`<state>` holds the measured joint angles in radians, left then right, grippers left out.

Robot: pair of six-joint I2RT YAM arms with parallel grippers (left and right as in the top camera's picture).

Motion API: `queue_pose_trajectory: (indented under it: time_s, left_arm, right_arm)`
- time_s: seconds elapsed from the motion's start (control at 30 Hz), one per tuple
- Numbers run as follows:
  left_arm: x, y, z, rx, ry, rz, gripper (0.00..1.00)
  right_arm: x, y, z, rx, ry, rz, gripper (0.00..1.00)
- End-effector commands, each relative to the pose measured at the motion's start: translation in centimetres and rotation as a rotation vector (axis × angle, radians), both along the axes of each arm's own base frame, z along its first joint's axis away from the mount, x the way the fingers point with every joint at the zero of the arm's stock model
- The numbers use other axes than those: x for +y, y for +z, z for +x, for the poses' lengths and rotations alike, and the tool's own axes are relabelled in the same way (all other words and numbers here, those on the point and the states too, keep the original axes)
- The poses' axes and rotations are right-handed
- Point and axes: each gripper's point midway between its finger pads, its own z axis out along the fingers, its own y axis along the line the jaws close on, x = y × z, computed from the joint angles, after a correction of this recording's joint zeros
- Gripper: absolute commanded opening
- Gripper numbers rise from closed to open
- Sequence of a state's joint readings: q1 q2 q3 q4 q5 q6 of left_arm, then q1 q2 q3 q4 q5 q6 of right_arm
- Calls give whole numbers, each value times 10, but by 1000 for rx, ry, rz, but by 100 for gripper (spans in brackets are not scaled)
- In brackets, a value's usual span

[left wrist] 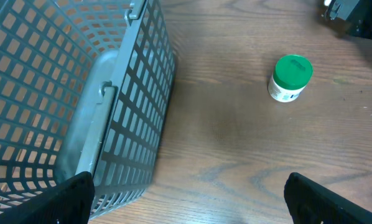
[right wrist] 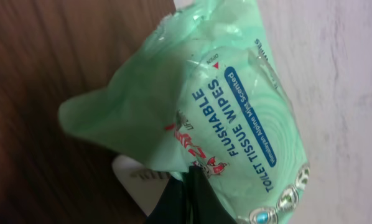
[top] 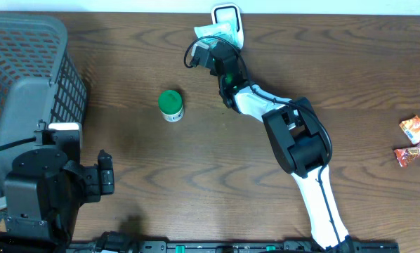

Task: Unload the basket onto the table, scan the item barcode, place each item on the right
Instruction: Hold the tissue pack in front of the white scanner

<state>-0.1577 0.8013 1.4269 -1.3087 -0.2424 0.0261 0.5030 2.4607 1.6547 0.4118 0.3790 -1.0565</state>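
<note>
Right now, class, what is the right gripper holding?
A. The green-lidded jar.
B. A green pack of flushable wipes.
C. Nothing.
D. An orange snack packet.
B: the right gripper is shut on the green pack of wipes, its label readable in the wrist view, while the green-lidded jar stands alone on the table.

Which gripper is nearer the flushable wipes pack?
Right. The right gripper is shut on the flushable wipes pack; the left gripper sits open beside the basket, far from it.

lt grn wipes pk [right wrist: 223, 124]; grn-lid jar [top: 171, 105]; gry basket [top: 71, 77]
</note>
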Motion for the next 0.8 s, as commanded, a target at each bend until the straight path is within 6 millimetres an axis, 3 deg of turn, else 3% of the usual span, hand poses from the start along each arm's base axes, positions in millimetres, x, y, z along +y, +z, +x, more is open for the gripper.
queue_pose_trajectory:
  time_s: [0.0, 0.17, 0.27, 0.47, 0.63, 0.77]
  left_arm:
    - [2, 0, 0, -1, 11, 0, 98]
    - [2, 0, 0, -1, 11, 0, 98]
    - [2, 0, 0, -1, 11, 0, 98]
    - [2, 0, 0, -1, 11, 0, 98]
    - [2, 0, 0, 0, 11, 1, 98]
    - [2, 0, 0, -1, 11, 0, 98]
  right_arm:
    - [-16, 18, 11, -51, -98, -14, 1]
    - [-16, 47, 22, -104, -127, 6, 1]
    - [-14, 52, 24, -93, -124, -7, 1]
    - [-23, 38, 26, -10, -95, -33, 1]
    - [-27, 4, 15, 141, -39, -64, 1]
    - [-26, -5, 10, 192, -33, -12, 1]
